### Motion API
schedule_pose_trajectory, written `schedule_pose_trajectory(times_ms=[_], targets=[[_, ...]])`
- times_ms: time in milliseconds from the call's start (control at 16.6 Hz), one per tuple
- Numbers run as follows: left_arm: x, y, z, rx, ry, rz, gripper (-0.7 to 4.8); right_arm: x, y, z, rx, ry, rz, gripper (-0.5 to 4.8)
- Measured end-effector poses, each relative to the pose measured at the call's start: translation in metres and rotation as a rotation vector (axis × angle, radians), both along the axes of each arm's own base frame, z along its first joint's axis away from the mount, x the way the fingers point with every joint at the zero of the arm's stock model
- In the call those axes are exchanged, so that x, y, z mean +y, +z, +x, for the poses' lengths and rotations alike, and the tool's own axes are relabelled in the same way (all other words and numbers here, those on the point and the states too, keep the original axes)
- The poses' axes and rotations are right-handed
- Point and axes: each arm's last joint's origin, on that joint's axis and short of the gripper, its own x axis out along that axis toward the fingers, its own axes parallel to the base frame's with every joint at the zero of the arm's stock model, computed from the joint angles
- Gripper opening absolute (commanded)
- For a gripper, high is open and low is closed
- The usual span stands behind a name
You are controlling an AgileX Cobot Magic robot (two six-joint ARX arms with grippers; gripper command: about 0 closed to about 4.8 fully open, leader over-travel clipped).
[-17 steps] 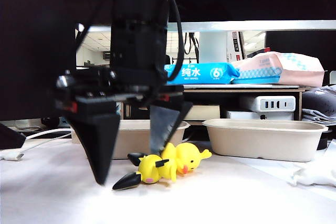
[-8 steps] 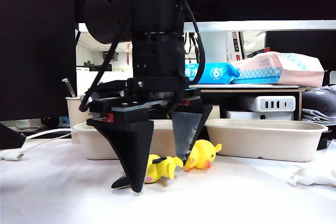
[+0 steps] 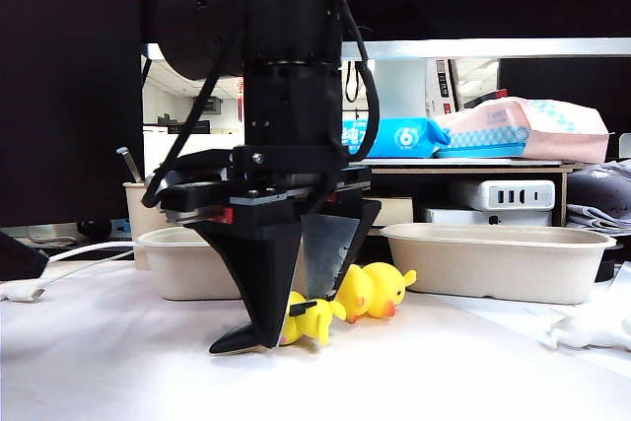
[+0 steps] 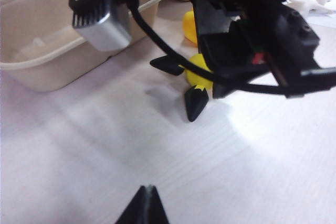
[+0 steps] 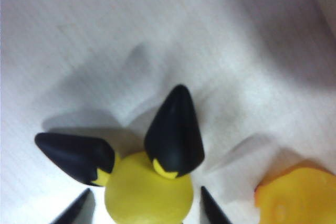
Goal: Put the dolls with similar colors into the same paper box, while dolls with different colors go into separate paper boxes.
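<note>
Right gripper point(image 3: 296, 317) sits low at center frame, nearest the viewer, tips at the table point(image 3: 118, 362), and its fingers point(image 3: 258, 288) have narrowed since a moment ago: they stood wide either side of the yellow mouse doll point(image 3: 306, 320) and now bracket it closely. In the right wrist view the two fingertips point(image 5: 73, 211) flank the doll's head point(image 5: 148, 195), black ears sticking out ahead; a real pinch or only near contact, cannot tell. Jaws read as partly spread and closing, nothing lifted. Likely meaning: the grasp on the mouse is under way, sorting itself not started. Just behind and right of it the yellow duck point(image 3: 377, 290) lies on the table, touching or nearly touching the mouse. Behind those, two paper boxes: left box point(image 3: 182, 263) mid-left, right box point(image 3: 498, 258) mid-right, no doll visible in either from this low angle. White doll not identifiable. Left gripper point(image 4: 143, 208): only a dark tip at the bottom edge of the left wrist view, over bare table, state not readable. Shelf with packets far back.
</note>
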Motion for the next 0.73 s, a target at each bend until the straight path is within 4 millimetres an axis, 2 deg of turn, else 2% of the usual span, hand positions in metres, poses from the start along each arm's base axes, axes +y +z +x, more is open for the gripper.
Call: schedule_pose_trajectory(times_ms=[181, 242, 302, 725], targets=[[0.0000, 0.0000, 0.0000, 0.000, 0.000, 0.000, -0.05, -0.0002, 0.0000, -0.0003, 0.004, 0.003, -0.002, 1.54], [0.0000, 0.0000, 0.0000, 0.000, 0.000, 0.000, -0.05, -0.0003, 0.0001, -0.0003, 0.004, 0.003, -0.001, 1.01], [0.0000, 0.0000, 0.0000, 0.000, 0.000, 0.000, -0.05, -0.0003, 0.0001, -0.0003, 0.004, 0.003, -0.001, 0.80], [0.0009, 0.0012, 0.0002, -0.010, 0.006, -0.010, -0.05, -0.0006, 0.0016, -0.0005, 0.002, -0.013, 0.004, 0.79]])
